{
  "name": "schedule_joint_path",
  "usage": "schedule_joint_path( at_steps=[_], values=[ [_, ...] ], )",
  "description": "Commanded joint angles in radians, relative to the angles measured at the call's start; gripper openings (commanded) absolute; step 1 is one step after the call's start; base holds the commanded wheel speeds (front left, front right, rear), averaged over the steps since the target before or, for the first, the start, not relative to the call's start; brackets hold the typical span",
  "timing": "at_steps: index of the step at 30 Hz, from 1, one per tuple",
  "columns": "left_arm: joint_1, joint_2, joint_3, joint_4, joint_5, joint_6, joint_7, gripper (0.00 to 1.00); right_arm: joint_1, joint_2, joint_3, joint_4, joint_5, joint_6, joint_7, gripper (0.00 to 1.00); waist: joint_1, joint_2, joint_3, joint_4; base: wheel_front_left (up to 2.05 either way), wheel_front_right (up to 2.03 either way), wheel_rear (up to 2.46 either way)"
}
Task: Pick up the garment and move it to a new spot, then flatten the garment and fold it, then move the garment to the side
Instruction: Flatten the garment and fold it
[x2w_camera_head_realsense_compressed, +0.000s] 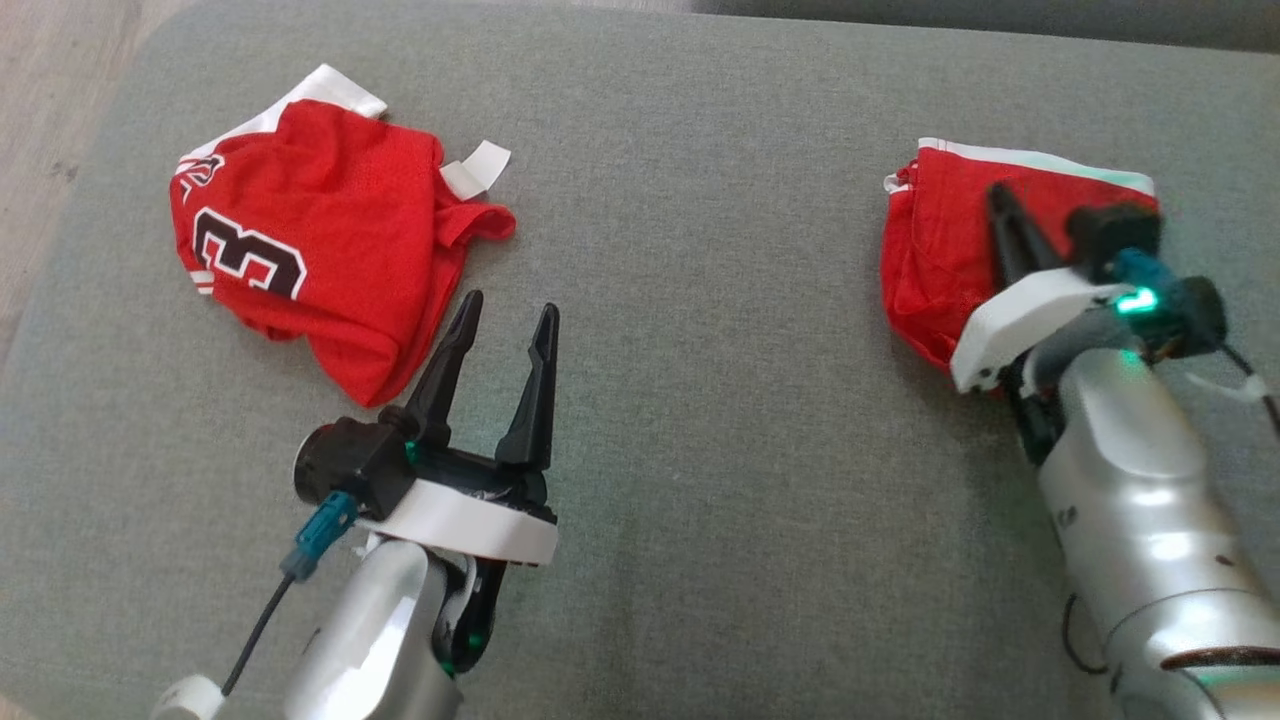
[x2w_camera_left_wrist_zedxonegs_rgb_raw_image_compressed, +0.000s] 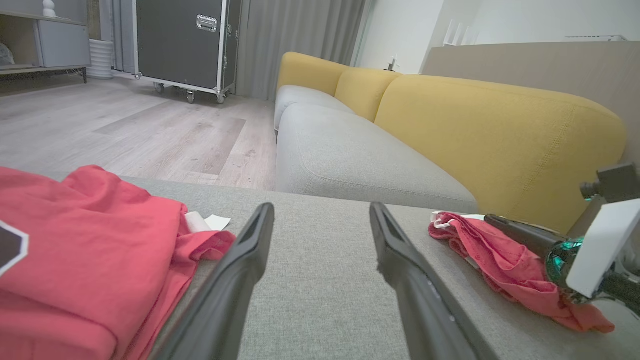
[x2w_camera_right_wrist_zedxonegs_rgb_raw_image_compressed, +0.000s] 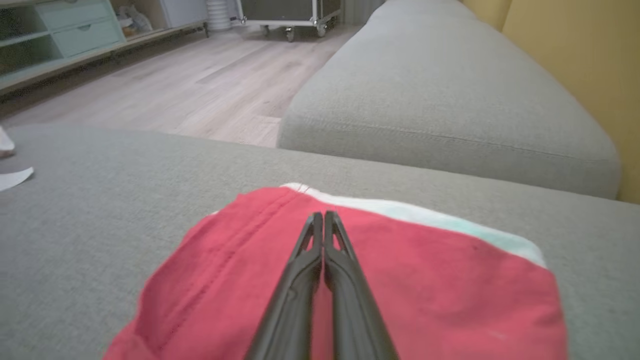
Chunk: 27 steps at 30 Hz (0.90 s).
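Observation:
Two red garments lie on the grey cushion (x2w_camera_head_realsense_compressed: 700, 420). A crumpled red jersey (x2w_camera_head_realsense_compressed: 310, 240) with a black and white "3" sits at the far left, also seen in the left wrist view (x2w_camera_left_wrist_zedxonegs_rgb_raw_image_compressed: 90, 240). A smaller folded red garment (x2w_camera_head_realsense_compressed: 930, 250) with a white band lies at the right (x2w_camera_right_wrist_zedxonegs_rgb_raw_image_compressed: 425, 280) (x2w_camera_left_wrist_zedxonegs_rgb_raw_image_compressed: 480, 245). My right gripper (x2w_camera_head_realsense_compressed: 1000, 195) is shut, its fingers lying together on top of this folded garment (x2w_camera_right_wrist_zedxonegs_rgb_raw_image_compressed: 320, 216), with no cloth visibly pinched between them. My left gripper (x2w_camera_head_realsense_compressed: 510, 303) stands open just right of the jersey, nothing between its fingers (x2w_camera_left_wrist_zedxonegs_rgb_raw_image_compressed: 321, 207).
A white tag (x2w_camera_head_realsense_compressed: 478, 168) sticks out at the jersey's far right corner. Beyond the cushion stand a grey sofa seat (x2w_camera_left_wrist_zedxonegs_rgb_raw_image_compressed: 350, 160) with a yellow back (x2w_camera_left_wrist_zedxonegs_rgb_raw_image_compressed: 500, 130), wooden floor (x2w_camera_left_wrist_zedxonegs_rgb_raw_image_compressed: 150, 130) and a black wheeled case (x2w_camera_left_wrist_zedxonegs_rgb_raw_image_compressed: 180, 40).

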<state>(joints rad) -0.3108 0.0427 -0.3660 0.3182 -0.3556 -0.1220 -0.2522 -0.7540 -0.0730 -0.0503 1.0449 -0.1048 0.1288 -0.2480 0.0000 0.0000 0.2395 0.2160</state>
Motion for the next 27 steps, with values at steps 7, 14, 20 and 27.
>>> schedule_joint_path(
  at_steps=[7, 14, 20, 27],
  values=[
    [-0.039, 0.008, 0.011, -0.021, -0.016, 0.011, -0.01, 1.0, 0.023, 0.022, 0.316, 0.127, 0.173, 0.002, 0.017, 0.0, 0.0, 0.0, -0.018, 0.007, 0.0, 0.0, 0.0],
    [-0.028, 0.008, 0.036, -0.019, -0.005, 0.013, -0.01, 1.0, 0.026, 0.023, 0.427, 0.104, 0.309, 0.002, 0.008, 0.0, 0.0, 0.0, -0.046, -0.029, 0.0, 0.0, 0.0],
    [-0.006, 0.008, 0.071, -0.032, 0.01, 0.012, -0.01, 1.0, 0.02, -0.01, 0.34, 0.003, 0.339, 0.002, -0.013, 0.0, 0.0, 0.0, -0.095, -0.095, 0.0, 0.0, 0.0],
    [0.022, 0.008, 0.106, -0.051, 0.024, 0.01, -0.01, 1.0, 0.145, -0.062, 0.171, -0.235, 0.233, 0.002, -0.013, 0.0, 0.0, 0.0, -0.144, -0.179, 0.0, 0.0, 0.0]
  ],
)
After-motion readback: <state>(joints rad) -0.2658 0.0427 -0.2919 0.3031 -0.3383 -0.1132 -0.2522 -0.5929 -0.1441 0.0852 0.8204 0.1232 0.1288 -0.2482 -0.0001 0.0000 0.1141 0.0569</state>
